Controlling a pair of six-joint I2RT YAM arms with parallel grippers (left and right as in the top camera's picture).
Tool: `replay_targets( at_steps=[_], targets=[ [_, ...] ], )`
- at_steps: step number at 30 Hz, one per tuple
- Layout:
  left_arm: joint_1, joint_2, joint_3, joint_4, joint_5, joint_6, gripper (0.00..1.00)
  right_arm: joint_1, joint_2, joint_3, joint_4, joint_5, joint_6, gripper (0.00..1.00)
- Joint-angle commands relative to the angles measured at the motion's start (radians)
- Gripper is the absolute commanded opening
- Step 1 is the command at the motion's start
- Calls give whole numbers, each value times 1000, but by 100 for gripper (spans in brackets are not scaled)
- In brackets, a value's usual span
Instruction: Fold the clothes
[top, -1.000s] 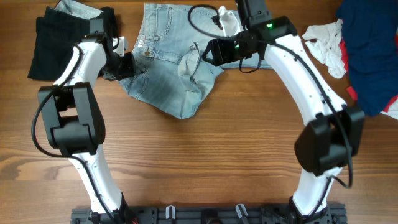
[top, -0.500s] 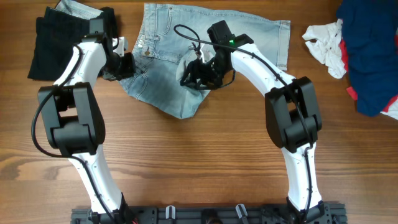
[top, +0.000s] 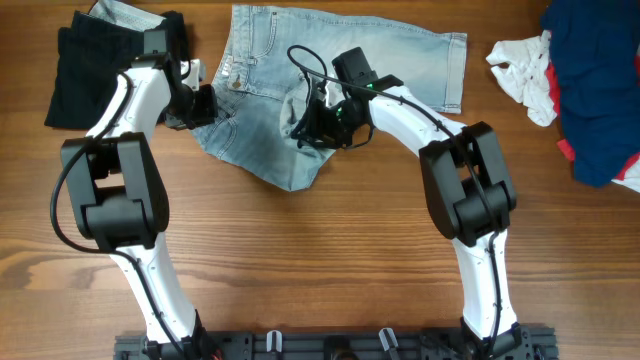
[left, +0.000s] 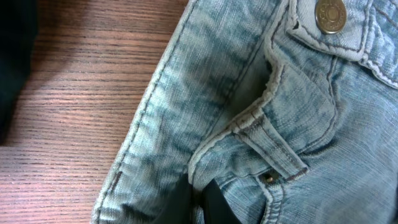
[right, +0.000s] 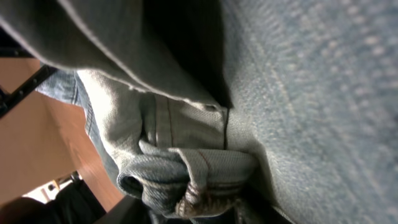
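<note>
A wooden table (top: 320, 260) with warm brown grain fills the view, evenly lit, with only soft shadows. A dark rail (top: 300, 347) runs along its near edge. A black garment (top: 85, 75) lies at the far left, and a dark blue pile (top: 600, 90) and a white cloth (top: 525, 70) lie at the far right.

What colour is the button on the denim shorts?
Brass gold; the button on the shorts shows best in the left wrist view.
</note>
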Motion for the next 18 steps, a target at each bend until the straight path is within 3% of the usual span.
replay_targets(
  at_steps=[1, 5, 11, 18],
  targets=[
    [1, 8, -3, -2, 6, -13, 4, 17, -15, -14, 20, 23, 14, 24],
    [1, 8, -3, -1, 6, -13, 4, -8, -25, -14, 28, 23, -11, 4],
    [1, 8, -3, -1, 6, -13, 4, -98, -135, -14, -69, 135, -110, 4],
    [1, 8, -3, -1, 6, -13, 4, -216, -341, -14, -395, 322, -283, 4]
  ],
)
